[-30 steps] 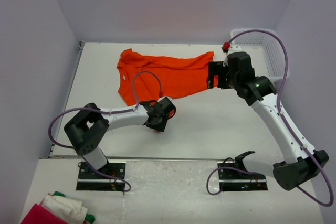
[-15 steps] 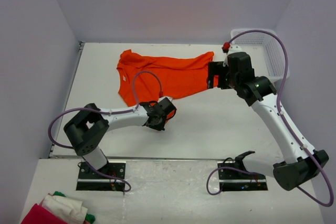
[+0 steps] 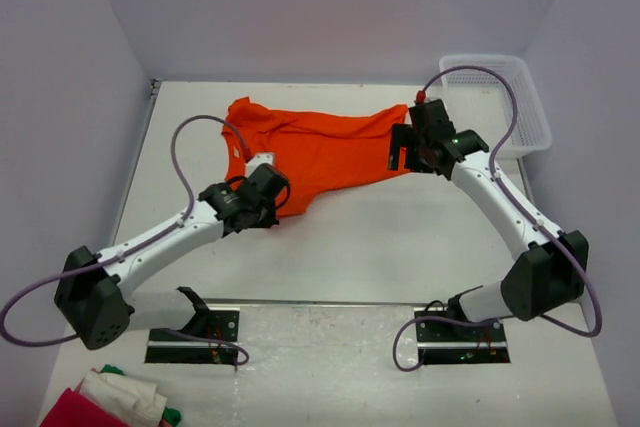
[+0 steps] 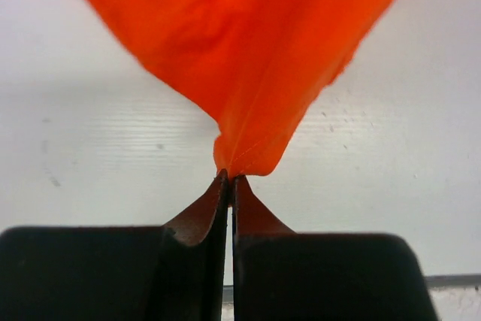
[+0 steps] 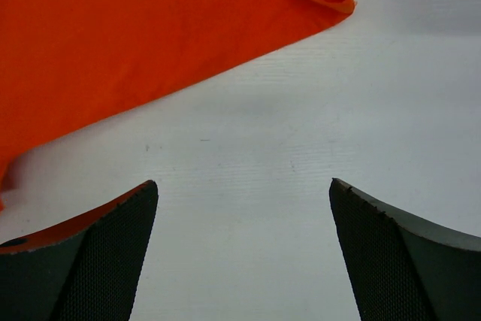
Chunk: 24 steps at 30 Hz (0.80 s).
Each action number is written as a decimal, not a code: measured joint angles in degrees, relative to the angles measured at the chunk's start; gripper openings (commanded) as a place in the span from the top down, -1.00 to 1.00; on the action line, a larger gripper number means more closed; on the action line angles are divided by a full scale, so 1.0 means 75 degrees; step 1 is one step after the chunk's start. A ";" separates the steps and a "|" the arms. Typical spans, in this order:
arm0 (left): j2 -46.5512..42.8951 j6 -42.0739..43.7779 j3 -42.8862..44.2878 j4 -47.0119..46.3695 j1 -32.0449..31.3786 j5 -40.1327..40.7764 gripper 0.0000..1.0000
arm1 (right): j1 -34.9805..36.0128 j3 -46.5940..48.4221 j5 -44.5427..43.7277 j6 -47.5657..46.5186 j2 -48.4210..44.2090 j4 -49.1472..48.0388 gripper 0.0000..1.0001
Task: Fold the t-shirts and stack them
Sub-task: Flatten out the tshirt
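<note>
One bright orange t-shirt point(image 3: 325, 147) lies spread across the far middle of the table, partly rumpled. My left gripper point(image 3: 268, 190) sits at the shirt's near left corner. In the left wrist view that left gripper point(image 4: 229, 179) is shut on a pinched peak of the orange t-shirt point(image 4: 240, 50), which fans out from the tips. My right gripper point(image 3: 399, 154) hovers at the shirt's right edge. It is open in the right wrist view point(image 5: 244, 189), with bare table between the fingers and the shirt's hem point(image 5: 113, 43) just beyond the left finger.
A white mesh basket point(image 3: 520, 97) stands at the far right corner of the table. A red, white and green cloth pile point(image 3: 105, 402) lies on the near shelf at bottom left. Grey walls close in the table on three sides.
The left gripper closed and moved back and to the left with the shirt's near corner in it. The right arm shifted its elbow; its gripper stayed open by the shirt's right edge.
</note>
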<state>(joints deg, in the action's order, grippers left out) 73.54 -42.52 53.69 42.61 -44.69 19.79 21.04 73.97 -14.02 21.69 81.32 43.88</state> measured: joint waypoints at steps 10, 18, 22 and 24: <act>-0.0810 0.0455 0.0041 0.0766 0.1993 0.0405 1.00 | -0.0265 -0.0248 0.0067 0.0178 0.0501 -0.0009 -0.88; -0.0749 0.1037 0.0038 0.0641 0.2906 0.0306 1.00 | -0.0632 -0.0679 0.0213 0.0128 0.0883 0.0000 -0.66; -0.0530 0.1244 0.0038 0.0493 0.2949 0.0143 1.00 | -0.0670 -0.0688 0.0291 0.0076 0.1279 0.0009 -0.42; -0.0431 0.1311 0.0038 0.0399 0.2955 0.0058 1.00 | -0.0670 -0.0749 0.0434 0.0073 0.1378 -0.0035 -0.36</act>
<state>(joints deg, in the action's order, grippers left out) 70.30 -32.69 53.98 45.60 -22.52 20.23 16.01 68.36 -10.76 22.24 91.66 43.62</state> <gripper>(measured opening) 0.008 0.706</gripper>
